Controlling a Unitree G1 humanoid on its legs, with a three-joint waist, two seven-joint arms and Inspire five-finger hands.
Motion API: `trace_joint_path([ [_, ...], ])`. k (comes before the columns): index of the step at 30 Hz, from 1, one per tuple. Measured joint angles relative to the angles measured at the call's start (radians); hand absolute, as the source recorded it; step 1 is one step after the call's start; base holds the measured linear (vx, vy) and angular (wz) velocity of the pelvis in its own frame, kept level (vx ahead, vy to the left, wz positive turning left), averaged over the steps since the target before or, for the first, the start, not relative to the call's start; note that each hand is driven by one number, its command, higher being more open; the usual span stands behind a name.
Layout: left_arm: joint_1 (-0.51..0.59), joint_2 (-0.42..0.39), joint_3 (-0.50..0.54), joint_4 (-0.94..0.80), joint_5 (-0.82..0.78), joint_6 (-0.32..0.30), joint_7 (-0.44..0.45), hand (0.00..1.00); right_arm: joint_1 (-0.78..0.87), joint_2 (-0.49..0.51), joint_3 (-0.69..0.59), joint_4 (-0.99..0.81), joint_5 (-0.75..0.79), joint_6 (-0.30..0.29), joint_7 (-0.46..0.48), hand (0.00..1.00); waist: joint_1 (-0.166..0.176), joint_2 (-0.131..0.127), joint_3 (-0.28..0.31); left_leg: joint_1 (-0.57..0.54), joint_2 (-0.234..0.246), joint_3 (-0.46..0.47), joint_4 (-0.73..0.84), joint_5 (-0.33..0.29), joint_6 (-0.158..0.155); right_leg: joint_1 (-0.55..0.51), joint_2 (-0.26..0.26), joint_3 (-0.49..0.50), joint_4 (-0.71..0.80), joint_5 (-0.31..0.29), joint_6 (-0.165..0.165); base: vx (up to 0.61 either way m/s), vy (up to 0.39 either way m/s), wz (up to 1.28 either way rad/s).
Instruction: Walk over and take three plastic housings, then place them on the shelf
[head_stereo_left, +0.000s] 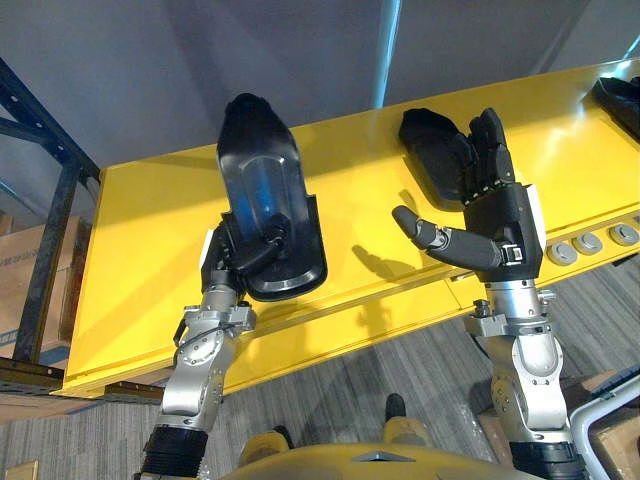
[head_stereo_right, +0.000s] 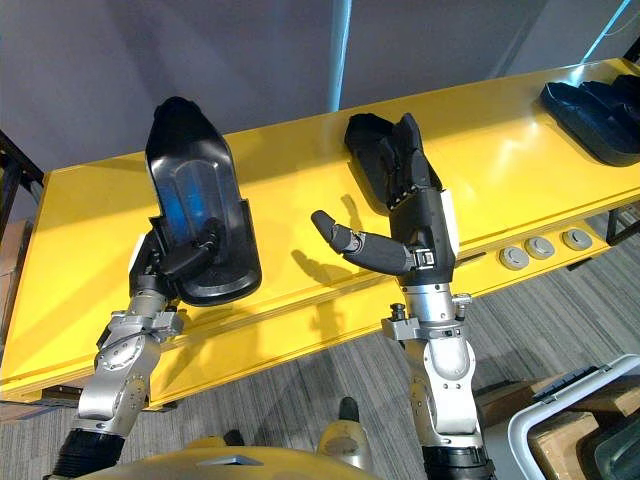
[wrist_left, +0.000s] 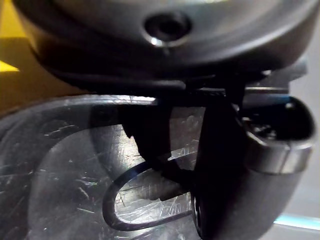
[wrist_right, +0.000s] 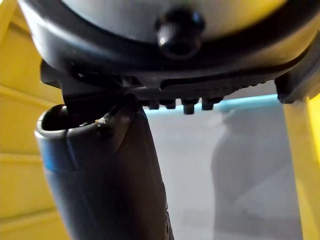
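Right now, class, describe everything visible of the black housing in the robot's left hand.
The housing is a long black shell of glossy, finely scratched plastic, narrow rounded end up, wider rimmed end down. It stands nearly upright above the yellow table, gripped by the left hand, whose thumb crosses its hollow face.

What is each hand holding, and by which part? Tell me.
The left hand grips a black plastic housing by its lower end, thumb across its inner face. The right hand is open, holding nothing.
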Motion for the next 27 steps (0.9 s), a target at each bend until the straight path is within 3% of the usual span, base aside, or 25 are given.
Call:
trace_joint_path([
  [7, -0.218, -0.022, -0.013, 0.152, -0.012, 0.0, 0.137, 0.0, -0.077, 0.0, 0.087, 0.069, 0.004, 0.0, 0.002, 1.0, -0.004, -0.02, 0.016, -0.035, 0.0, -0.005, 0.005, 0.015, 0.002, -0.029, 0.0, 0.002, 0.0, 0.017, -0.006, -0.06, 0.001, 0.02],
  [18, -0.494, -0.018, -0.052, 0.319, -0.094, 0.001, 0.146, 0.0, -0.273, -0.001, 0.147, 0.113, -0.012, 0.002, -0.013, 1.0, -0.021, -0.024, 0.095, -0.105, 0.005, -0.01, 0.057, 0.019, 0.009, -0.078, 0.0, 0.007, 0.0, 0.043, -0.009, -0.06, 0.003, 0.01],
  [19, -0.503, -0.017, -0.052, 0.321, -0.094, 0.001, 0.152, 1.0, -0.276, -0.001, 0.148, 0.114, -0.012, 0.002, -0.012, 1.0, -0.024, -0.023, 0.099, -0.105, 0.006, -0.01, 0.058, 0.019, 0.009, -0.078, 0.001, 0.008, 0.0, 0.044, -0.009, -0.03, 0.007, -0.05],
  [27, -0.587, -0.017, -0.046, 0.361, -0.094, 0.004, 0.222, 1.0, -0.299, -0.006, 0.153, 0.137, -0.011, 0.009, -0.011, 1.0, -0.039, -0.007, 0.143, -0.104, 0.022, 0.018, 0.087, -0.002, 0.007, -0.086, 0.012, 0.038, 0.002, 0.048, -0.009, -0.02, 0.001, -0.12],
])
